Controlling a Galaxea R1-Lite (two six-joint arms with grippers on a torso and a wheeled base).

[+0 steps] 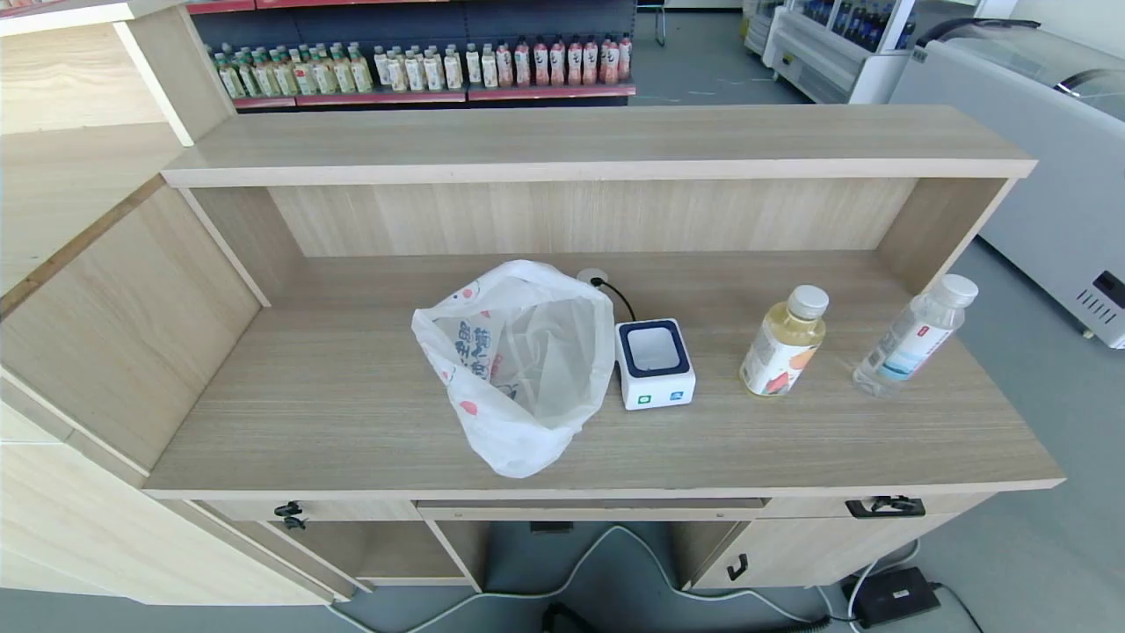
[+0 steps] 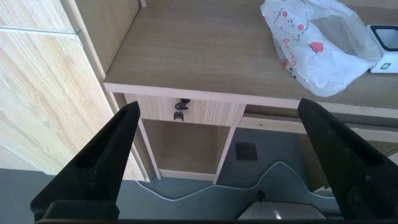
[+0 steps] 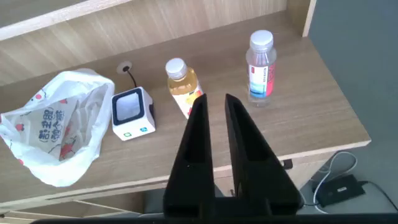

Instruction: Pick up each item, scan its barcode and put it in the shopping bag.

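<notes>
Left gripper (image 2: 217, 106): black tapered fingers spread wide; crinkly translucent shopping bag (image 2: 317, 46) ahead on wood-grain counter (image 2: 199, 56) | Right gripper (image 3: 214, 99): flat fingers nearly pressed together, pinching nothing; round amber bottle (image 3: 182, 84) just beyond tips, clear bottle (image 3: 261, 65) and boxy white scanner (image 3: 130, 112) flanking it.

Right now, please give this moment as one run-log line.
phase: no item picked | left gripper: open, empty | right gripper: slightly open, empty | yellow bottle, clear bottle: standing on counter | shopping bag: open

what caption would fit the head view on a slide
Counter with open bag, scanner beside it, and a yellow bottle and a clear bottle standing at right.
</notes>
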